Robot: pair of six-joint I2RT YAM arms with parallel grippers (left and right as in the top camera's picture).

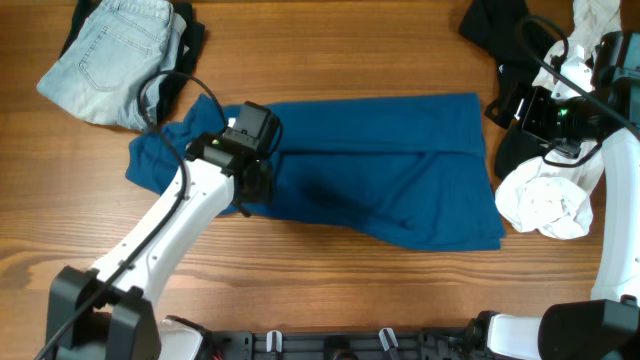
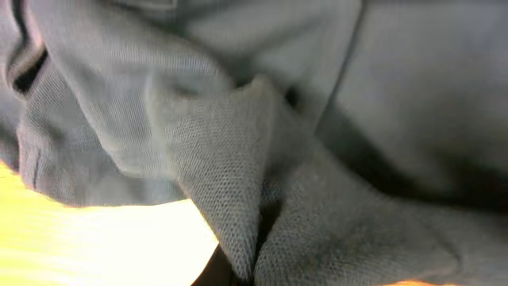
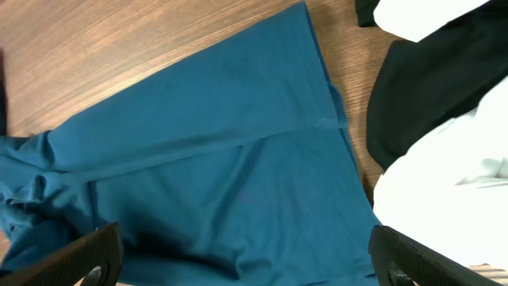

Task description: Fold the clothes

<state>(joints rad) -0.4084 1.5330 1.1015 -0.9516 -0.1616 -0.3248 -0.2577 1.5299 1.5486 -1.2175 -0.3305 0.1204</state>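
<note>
The left gripper (image 1: 258, 180) was closed on a pinch of the blue shirt (image 1: 390, 160), near the shirt's left end. In the left wrist view the fabric filled almost the whole picture, gathered into a raised fold that ran down between the jaws, and its fine knit showed up close. The right gripper (image 3: 246, 266) hung with its jaws wide apart and held nothing. It was above the right part of the shirt, whose right edge lay below it.

The shirt lay spread across the middle of the wooden counter (image 1: 330, 50). It was mostly flat, with a long crease running along its length, and its left end was bunched and rumpled beside the left arm.

Just off the shirt's right edge sat a white garment (image 1: 545, 200), crumpled into a soft mound. A black garment (image 3: 429, 87) lay beside it, partly under the right arm. More dark and white cloth was heaped at the far right corner. A pair of pale jeans (image 1: 115, 55) lay folded at the far left corner, on top of dark cloth and apart from the shirt. The counter showed a warm wood grain.
</note>
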